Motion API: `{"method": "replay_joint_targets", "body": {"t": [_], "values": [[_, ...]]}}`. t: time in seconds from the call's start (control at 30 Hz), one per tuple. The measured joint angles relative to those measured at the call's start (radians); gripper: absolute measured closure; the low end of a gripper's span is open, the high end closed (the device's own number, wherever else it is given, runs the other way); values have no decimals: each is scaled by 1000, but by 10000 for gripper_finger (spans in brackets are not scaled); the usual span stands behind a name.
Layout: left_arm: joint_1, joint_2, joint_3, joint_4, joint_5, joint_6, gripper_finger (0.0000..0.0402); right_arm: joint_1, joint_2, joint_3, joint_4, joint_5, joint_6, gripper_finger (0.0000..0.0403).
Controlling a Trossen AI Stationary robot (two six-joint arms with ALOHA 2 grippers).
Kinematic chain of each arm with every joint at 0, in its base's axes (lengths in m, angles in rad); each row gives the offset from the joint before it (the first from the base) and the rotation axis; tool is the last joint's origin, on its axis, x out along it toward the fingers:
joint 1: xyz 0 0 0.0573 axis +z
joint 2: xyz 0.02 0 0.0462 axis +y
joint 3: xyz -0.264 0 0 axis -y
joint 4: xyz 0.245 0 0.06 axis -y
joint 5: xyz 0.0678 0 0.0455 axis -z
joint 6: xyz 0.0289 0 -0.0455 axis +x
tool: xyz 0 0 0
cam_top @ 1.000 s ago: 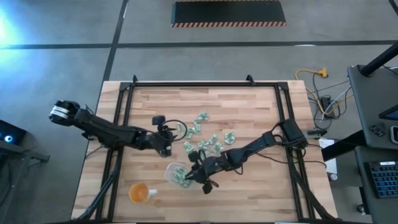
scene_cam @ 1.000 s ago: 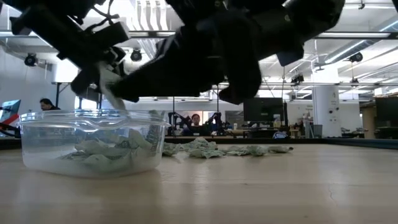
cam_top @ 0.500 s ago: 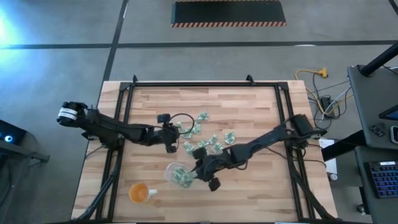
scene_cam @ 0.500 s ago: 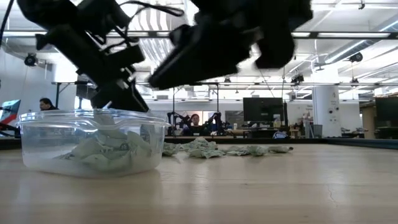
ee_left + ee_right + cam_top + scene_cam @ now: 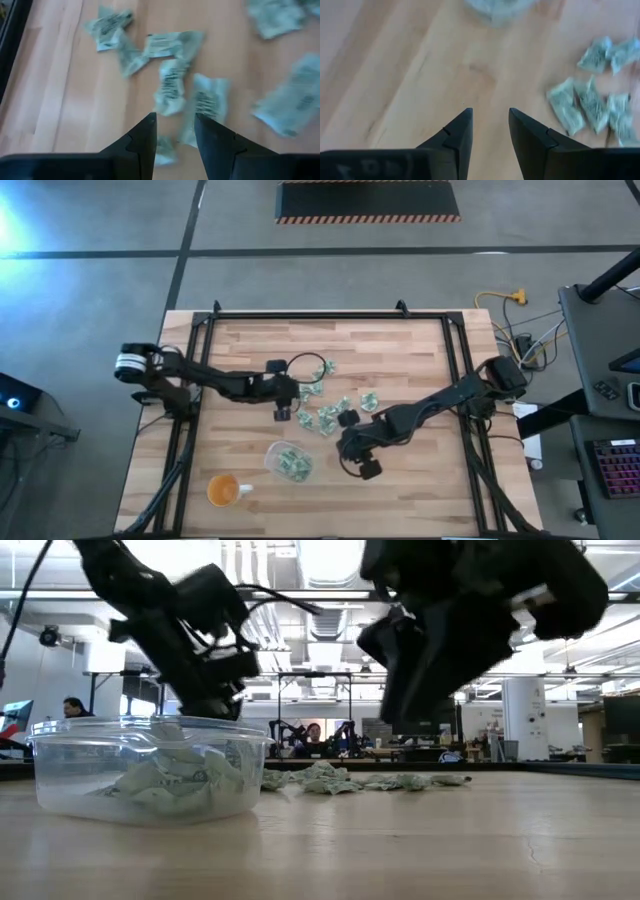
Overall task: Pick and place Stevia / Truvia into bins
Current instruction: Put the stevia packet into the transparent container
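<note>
Several pale green and white Stevia / Truvia packets lie flat and scattered on the wooden table. More of them fill the clear bin near the front, also seen in the low view. My left gripper hovers open at the left edge of the scatter. Its fingers slant down over the packets, and whether they touch one I cannot tell. My right gripper hangs open right of the bin over bare wood, with nothing between its fingers.
An orange cup stands near the front left corner. A black frame runs along the table's left, far and right sides. Bare wood lies between the bin and the front edge.
My right gripper has moved from over the bin and drawn back toward the table's right edge, tipping less steeply. My left gripper has moved right and down toward the scattered packets. One packet has gone from my right gripper into the bin; the bin and the other packets stay where they were.
</note>
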State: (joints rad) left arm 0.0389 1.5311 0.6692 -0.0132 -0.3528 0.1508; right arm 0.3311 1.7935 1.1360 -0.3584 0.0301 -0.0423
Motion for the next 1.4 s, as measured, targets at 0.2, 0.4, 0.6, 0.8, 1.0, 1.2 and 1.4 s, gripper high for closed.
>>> {"method": "replay_joint_targets", "body": {"t": [0.2, 0.4, 0.6, 0.8, 1.0, 1.2, 1.4], "values": [[54, 36, 11, -63, 21, -9, 285, 0, 0, -27, 12, 7, 17, 298], [65, 38, 8, -56, 115, -13, 285, -1, -1, -24, 18, 10, 17, 309], [65, 31, 8, -56, 117, -14, 285, 0, -1, -24, 25, 10, 14, 319], [65, -12, 9, -58, 116, -27, 285, 0, -1, -28, 25, 10, 14, 328], [65, -68, 2, -93, 81, -44, 285, 0, -1, -29, 26, 10, 16, 330], [69, -61, -28, -102, 28, -43, 285, 0, -1, -29, 34, 15, 17, 324], [86, -59, -34, -101, 30, -43, 285, 0, -1, -29, 47, 15, 16, 329]]}}
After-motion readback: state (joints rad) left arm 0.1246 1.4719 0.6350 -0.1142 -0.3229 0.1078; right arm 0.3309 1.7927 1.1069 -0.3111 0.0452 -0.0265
